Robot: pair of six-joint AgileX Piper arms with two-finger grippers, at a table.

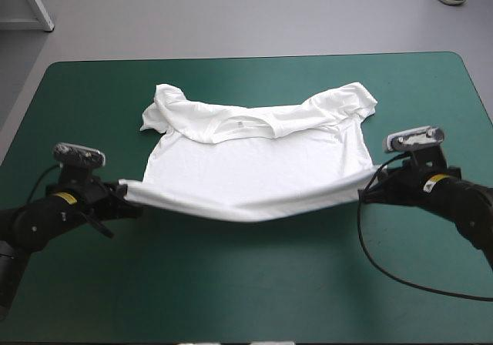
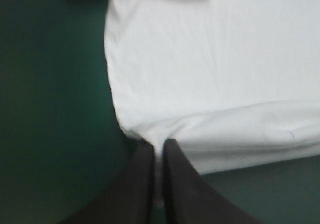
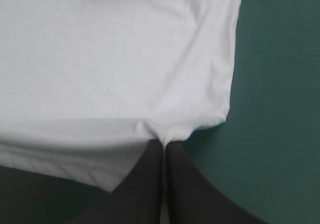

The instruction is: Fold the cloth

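1. The T-shirt (image 1: 254, 156) is lying spread on the teal-green cover (image 1: 254, 283) around the middle of the table, with its collar and sleeves toward the far edge.
2. The left gripper (image 1: 129, 199) is pinching the hem's left corner. Its black fingers (image 2: 142, 184) are all but closed, with white fabric between them.
3. The right gripper (image 1: 367, 187) is gripping the hem's right corner the same way, its fingers (image 3: 145, 184) pressing together on the cloth.
4. The hem is stretching between the two grippers in a shallow curve that bows toward the near edge.
5. Both sleeves are lying bunched and wrinkled at the shoulders.
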